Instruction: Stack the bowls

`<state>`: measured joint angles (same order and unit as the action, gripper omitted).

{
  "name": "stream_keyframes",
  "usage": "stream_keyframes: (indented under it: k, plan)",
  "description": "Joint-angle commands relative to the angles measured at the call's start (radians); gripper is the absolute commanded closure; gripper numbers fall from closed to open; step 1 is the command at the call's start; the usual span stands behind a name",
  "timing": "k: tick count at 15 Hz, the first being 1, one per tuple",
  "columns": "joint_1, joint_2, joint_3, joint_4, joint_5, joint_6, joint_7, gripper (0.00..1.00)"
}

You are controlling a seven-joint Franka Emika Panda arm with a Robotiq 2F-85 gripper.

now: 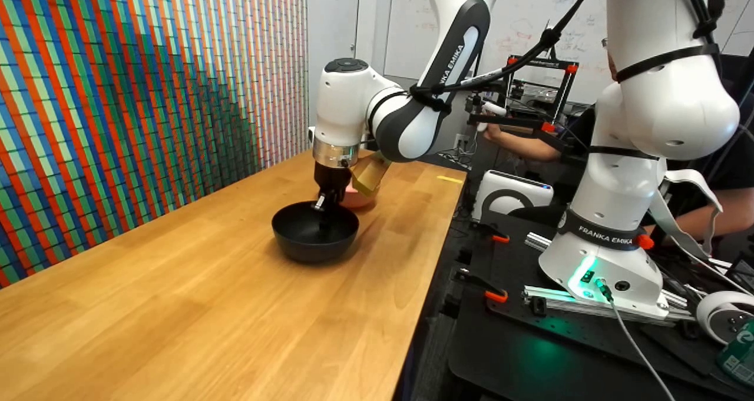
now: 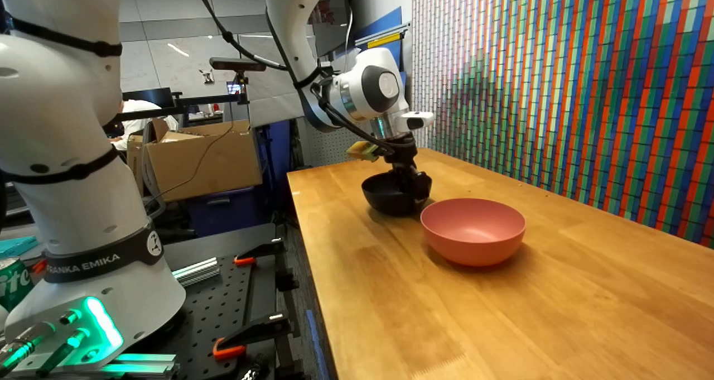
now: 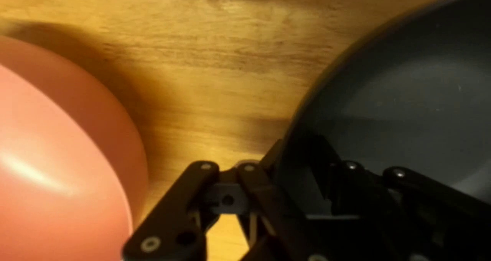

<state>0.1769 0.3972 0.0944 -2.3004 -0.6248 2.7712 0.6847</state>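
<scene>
Gripper [image 3: 295, 150] pointing down, astride the rim of the black bowl [image 1: 309, 248]; wrist view puts one finger outside the wall, the other inside. Pinching or merely flanking it: cannot tell. Black bowl right below the gripper, mouth up on the table [image 2: 379, 302]. Yellow piece [image 1: 371, 176] just above the gripper. Strip of table on the outer finger's side, then the red bowl [image 2: 474, 249], mouth up too, near the gripper, the two bowls standing apart. Red bowl partly hidden behind the gripper in an exterior view. White arm [image 1: 344, 103] overhead, its base well off to one side of the gripper. Opposite side: multicoloured panel [image 2: 563, 90]. Farther from the gripper, past the table, a cardboard box [image 2: 203, 162].
</scene>
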Motion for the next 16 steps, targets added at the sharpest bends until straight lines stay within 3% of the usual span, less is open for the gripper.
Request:
stream_keyframes:
  k: [1, 16]
  plan:
    - [0.012, 0.003, -0.005, 0.034, -0.013, 0.008, 0.010, 0.95]
    - [-0.013, -0.059, 0.054, 0.119, 0.025, -0.044, -0.099, 0.95]
